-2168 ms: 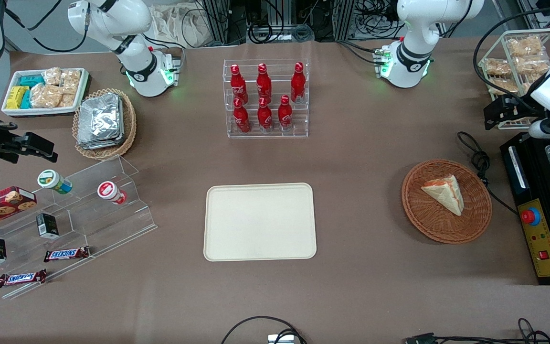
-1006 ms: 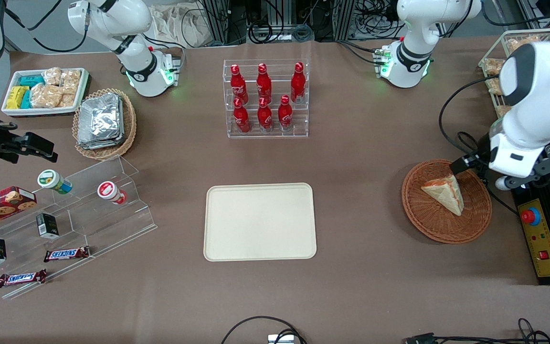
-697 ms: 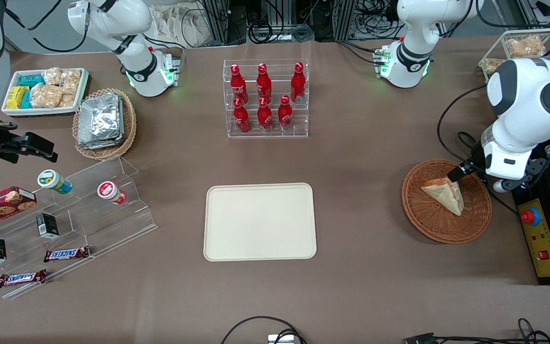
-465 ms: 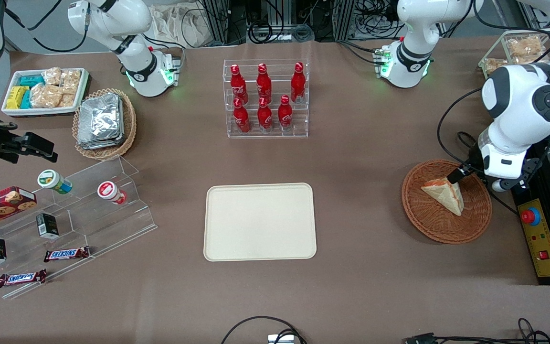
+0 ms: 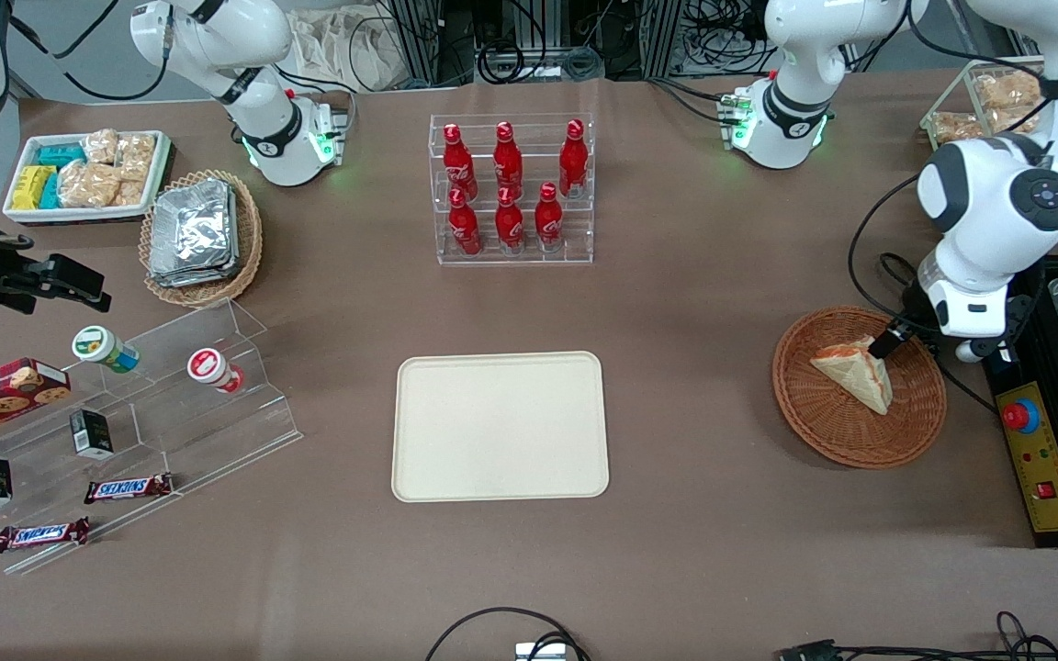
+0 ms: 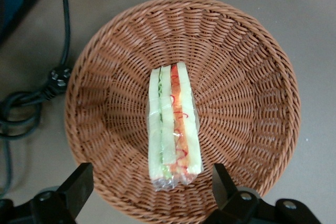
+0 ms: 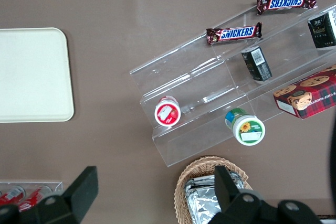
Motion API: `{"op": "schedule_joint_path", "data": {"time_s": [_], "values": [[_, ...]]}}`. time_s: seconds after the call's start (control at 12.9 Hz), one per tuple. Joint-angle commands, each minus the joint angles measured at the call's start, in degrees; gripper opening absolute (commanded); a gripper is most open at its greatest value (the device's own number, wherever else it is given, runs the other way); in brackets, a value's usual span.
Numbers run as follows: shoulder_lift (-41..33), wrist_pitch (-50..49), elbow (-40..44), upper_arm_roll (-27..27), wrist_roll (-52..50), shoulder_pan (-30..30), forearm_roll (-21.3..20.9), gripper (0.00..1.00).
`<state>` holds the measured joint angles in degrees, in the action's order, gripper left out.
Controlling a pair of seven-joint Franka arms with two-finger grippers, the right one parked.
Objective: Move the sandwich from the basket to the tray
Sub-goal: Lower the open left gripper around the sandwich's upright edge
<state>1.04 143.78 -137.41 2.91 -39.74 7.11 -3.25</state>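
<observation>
On a brown table (image 5: 694, 303), a sandwich (image 5: 853, 370) lies in a wicker basket (image 5: 823, 431). The gripper (image 6: 152, 195) hovers above it, jaws apart; the tray (image 5: 500, 426) sits at the basket's nine o'clock.

Triangular sandwich wedge of pale bread in clear wrap (image 6: 171, 127), standing on edge with its green and red-orange filling layers facing up, lies in the middle of the round reddish-brown woven wicker basket (image 6: 247, 66), directly beneath the claw (image 6: 149, 190), whose fingers are spread wide to either side of it. The large flat cream-beige rectangular tray (image 5: 500, 426) rests bare on the surface, well apart from the claw, toward the parked arm's end.
</observation>
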Motion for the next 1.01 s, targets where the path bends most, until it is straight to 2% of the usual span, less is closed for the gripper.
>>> {"op": "schedule_joint_path", "data": {"time_s": [0.0, 0.93], "values": [[1.0, 3.6, -1.6, 0.3, -3.2, -0.3, 0.0, 1.00], [8.5, 13.8, -2.2, 0.3, -6.1, -0.3, 0.0, 1.00]]}}
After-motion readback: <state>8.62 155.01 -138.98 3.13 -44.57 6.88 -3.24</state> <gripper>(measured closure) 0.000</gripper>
